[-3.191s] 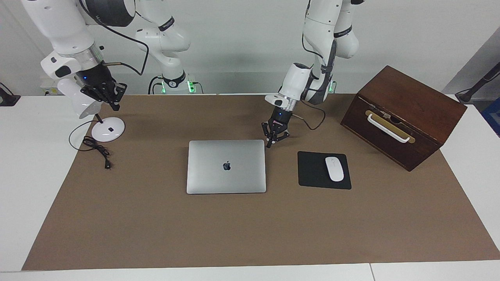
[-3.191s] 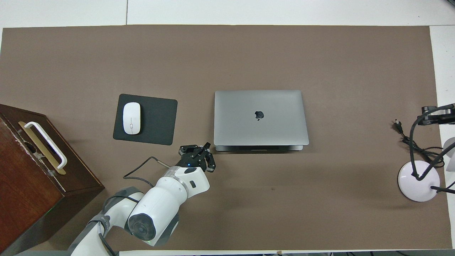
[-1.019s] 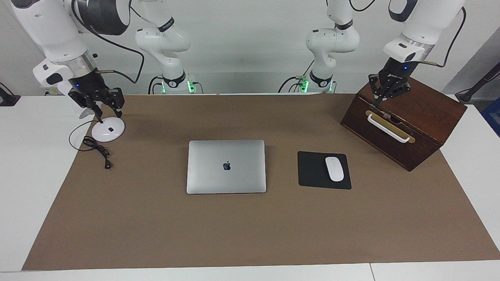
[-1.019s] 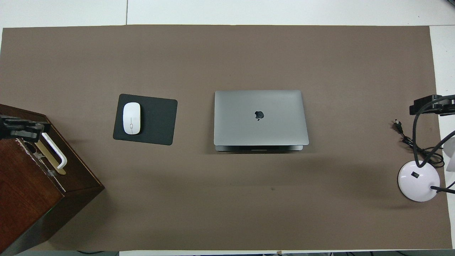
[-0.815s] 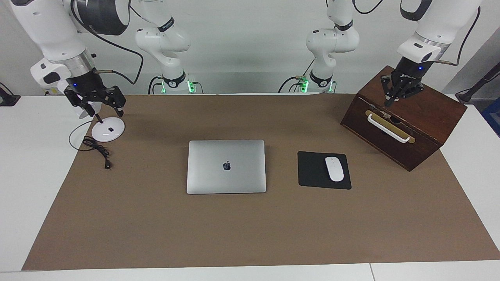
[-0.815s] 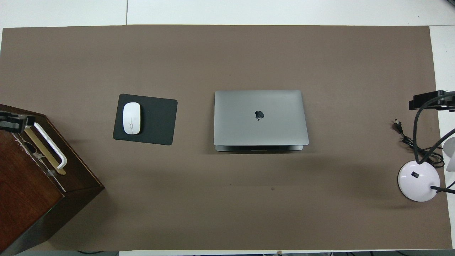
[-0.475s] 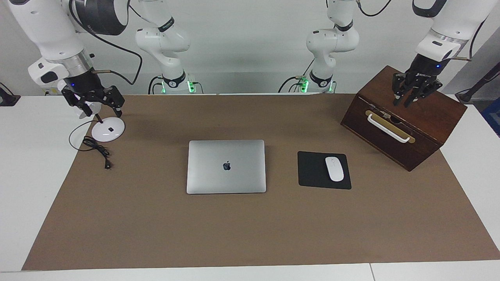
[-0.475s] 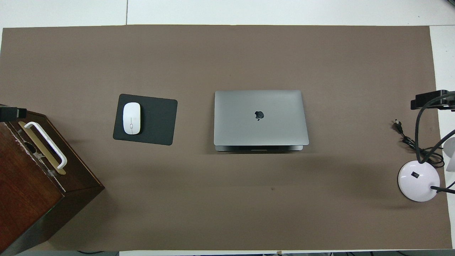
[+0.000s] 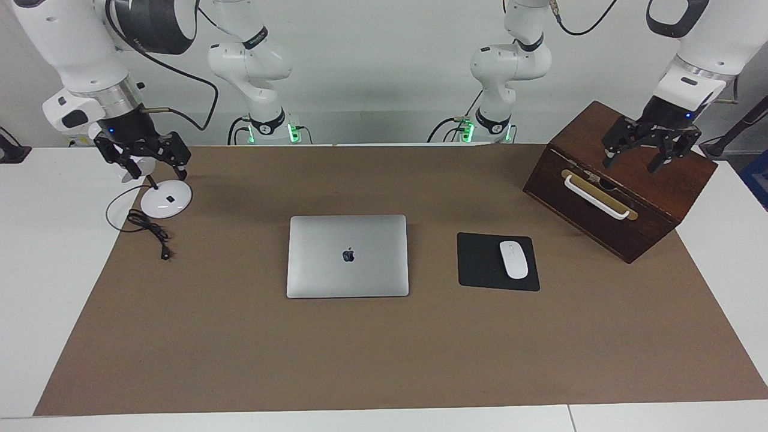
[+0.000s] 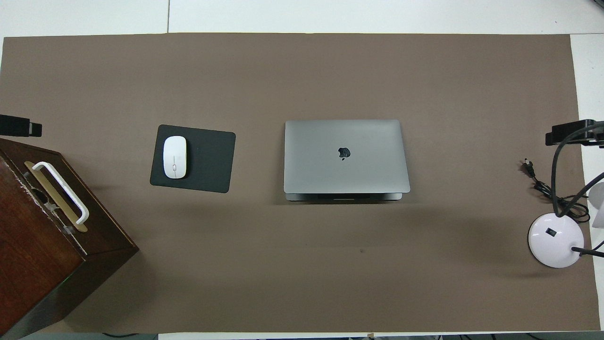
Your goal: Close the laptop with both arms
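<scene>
The silver-grey laptop (image 9: 348, 256) lies flat in the middle of the brown mat, lid down on its base, apple logo up; it also shows in the overhead view (image 10: 345, 156). No gripper touches it. My left gripper (image 9: 630, 165) hangs open and empty over the top of the wooden box, at the left arm's end of the table. My right gripper (image 9: 157, 174) hangs open and empty over the desk lamp, at the right arm's end. In the overhead view only a black fingertip of each shows, the left one (image 10: 21, 128) and the right one (image 10: 573, 134).
A dark wooden box (image 9: 621, 180) with a white handle stands at the left arm's end. A black mouse pad (image 9: 480, 262) with a white mouse (image 9: 513, 259) lies between box and laptop. A white desk lamp's base (image 9: 166, 198) and its black cable (image 9: 150, 231) lie at the right arm's end.
My left gripper rose from beside the laptop's corner, swung out over the wooden box and spread its fingers. My right gripper shifted slightly over the lamp. The laptop has not moved.
</scene>
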Controlling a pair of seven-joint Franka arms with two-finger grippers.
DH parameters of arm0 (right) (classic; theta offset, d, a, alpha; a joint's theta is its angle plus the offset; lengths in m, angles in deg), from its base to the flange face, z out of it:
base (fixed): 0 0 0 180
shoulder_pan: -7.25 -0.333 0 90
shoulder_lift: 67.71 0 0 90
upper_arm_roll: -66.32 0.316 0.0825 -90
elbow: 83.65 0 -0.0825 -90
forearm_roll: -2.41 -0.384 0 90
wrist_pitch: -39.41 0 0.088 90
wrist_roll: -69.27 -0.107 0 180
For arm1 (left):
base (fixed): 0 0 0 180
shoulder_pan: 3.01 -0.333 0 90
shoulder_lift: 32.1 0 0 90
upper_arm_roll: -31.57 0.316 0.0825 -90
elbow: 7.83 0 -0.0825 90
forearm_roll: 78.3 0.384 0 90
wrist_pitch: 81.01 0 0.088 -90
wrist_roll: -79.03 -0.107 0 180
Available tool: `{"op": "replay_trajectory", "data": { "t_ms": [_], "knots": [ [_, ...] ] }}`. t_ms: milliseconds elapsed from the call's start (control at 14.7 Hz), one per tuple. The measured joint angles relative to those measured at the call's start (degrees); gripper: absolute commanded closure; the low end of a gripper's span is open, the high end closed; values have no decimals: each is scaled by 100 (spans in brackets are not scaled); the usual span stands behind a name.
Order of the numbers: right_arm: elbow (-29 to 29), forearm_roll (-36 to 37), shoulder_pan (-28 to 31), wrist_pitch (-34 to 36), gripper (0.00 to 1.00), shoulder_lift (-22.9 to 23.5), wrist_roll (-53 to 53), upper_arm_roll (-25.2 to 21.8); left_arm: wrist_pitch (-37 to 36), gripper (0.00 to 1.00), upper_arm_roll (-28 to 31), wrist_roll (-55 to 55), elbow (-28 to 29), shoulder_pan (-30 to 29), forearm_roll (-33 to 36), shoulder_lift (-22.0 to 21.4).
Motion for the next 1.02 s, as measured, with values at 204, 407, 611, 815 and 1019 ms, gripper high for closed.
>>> {"op": "replay_trajectory", "data": {
  "t_ms": [204,407,611,815,1019],
  "knots": [
    [-1,0,0,62,0,0,2,0,1,0,0,199,-137,0,2,330],
    [-17,0,0,148,0,0,3,0,0,0,-32,552,-185,18,31,439],
    [-91,0,0,302,0,-1,3,0,-3,0,-81,961,-208,130,182,436],
    [-115,0,0,321,0,-1,3,0,-20,0,-102,1330,-200,226,231,436],
    [-121,0,0,321,0,-1,3,0,-47,0,-102,1391,-194,232,239,436]
  ]
}}
